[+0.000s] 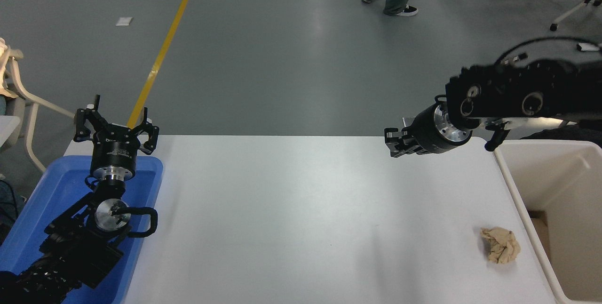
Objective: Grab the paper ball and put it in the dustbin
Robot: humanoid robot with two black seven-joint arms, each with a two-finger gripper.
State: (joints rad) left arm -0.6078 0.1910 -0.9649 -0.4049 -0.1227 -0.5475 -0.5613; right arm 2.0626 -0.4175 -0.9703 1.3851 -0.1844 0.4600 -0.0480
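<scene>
The white counter (301, 219) stood on a grey floor (282, 50) w/ a yellow line (162, 52). The crumpled tan paper ball (500, 245) lay near the counter's right edge, just beside the cream-white rectangular plastic dustbin (526, 200). The right pincer (391, 141) hung above the far edge (open or closed: couldn't tell). The left pincer (115, 123), fingers spread, sat over a shallow blue plastic tray (28, 219).

Grey floor (282, 59), yellow line (162, 52), white table (291, 219), perhaps chair legs (562, 14)
</scene>
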